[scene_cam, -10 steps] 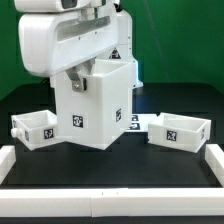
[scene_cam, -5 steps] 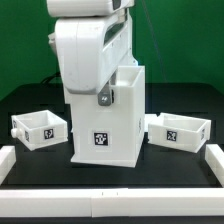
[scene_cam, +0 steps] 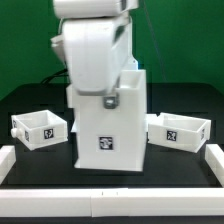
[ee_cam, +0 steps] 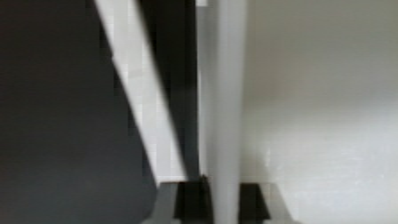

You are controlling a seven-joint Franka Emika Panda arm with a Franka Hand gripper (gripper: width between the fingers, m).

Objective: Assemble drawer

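Observation:
The drawer's tall white box shell (scene_cam: 108, 130) stands upright on the black table, open side up, with a tag on its front face. My gripper (scene_cam: 108, 99) comes down from above and is shut on the shell's top wall edge. In the wrist view the thin white wall (ee_cam: 217, 100) runs between my two dark fingers (ee_cam: 178, 205), with my gripper (ee_cam: 217, 202) closed on it. One shallow white tagged tray (scene_cam: 38, 128) lies at the exterior view's left of the shell. The other tray (scene_cam: 180, 130) lies at its right.
Low white rails edge the table at the exterior view's left (scene_cam: 14, 160), right (scene_cam: 213, 160) and front (scene_cam: 110, 204). The arm's bulky white body (scene_cam: 92, 50) hangs over the shell. A green wall stands behind.
The shell was upright but turned a second ago; it now stands upright and square with its tag facing the camera. The arm moved with it toward the exterior view's right.

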